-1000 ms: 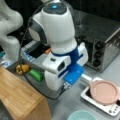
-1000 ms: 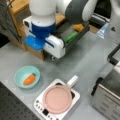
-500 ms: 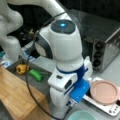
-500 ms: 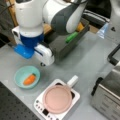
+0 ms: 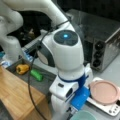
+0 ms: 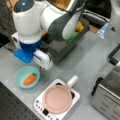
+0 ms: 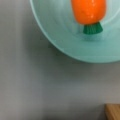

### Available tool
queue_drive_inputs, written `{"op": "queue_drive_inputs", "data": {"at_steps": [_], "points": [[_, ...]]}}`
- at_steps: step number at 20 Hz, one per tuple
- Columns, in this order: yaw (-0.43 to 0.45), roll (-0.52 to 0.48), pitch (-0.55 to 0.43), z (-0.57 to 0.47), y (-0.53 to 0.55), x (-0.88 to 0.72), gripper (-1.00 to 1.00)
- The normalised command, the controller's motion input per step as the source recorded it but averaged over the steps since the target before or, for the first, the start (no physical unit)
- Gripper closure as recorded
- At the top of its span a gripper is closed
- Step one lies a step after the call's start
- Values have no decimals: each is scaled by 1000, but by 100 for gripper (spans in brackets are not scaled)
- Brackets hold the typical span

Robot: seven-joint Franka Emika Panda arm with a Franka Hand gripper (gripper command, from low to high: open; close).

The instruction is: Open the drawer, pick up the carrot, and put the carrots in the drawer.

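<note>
One carrot (image 6: 29,79) lies in one pale teal bowl (image 6: 18,75) on the grey tabletop (image 6: 82,62); the wrist view shows it (image 7: 88,11) with its green stub end, cut off by the top edge. One drawer (image 6: 65,47) stands open in both front views, holding one yellow lumpy item (image 5: 22,68) and one green item (image 5: 37,75). The gripper (image 6: 42,67) hangs just beside the bowl, near the carrot; its jaws are hidden under the arm, so whether they are spread cannot be told. One pink-lidded pan (image 6: 57,99) sits on one white cooker (image 6: 41,110). One steel toaster oven (image 5: 105,42) is partly cut off.
</note>
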Motion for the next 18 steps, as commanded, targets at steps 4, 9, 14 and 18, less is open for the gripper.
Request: {"op": "queue_drive_inputs", "data": {"at_steps": [4,9,14,18], "points": [[66,103,164,26,-279,352,-100],[77,104,132,62,-270,318,-100],[72,90,152,93,-217,293,-100],[63,55,198,76,-182,343,-100]]}}
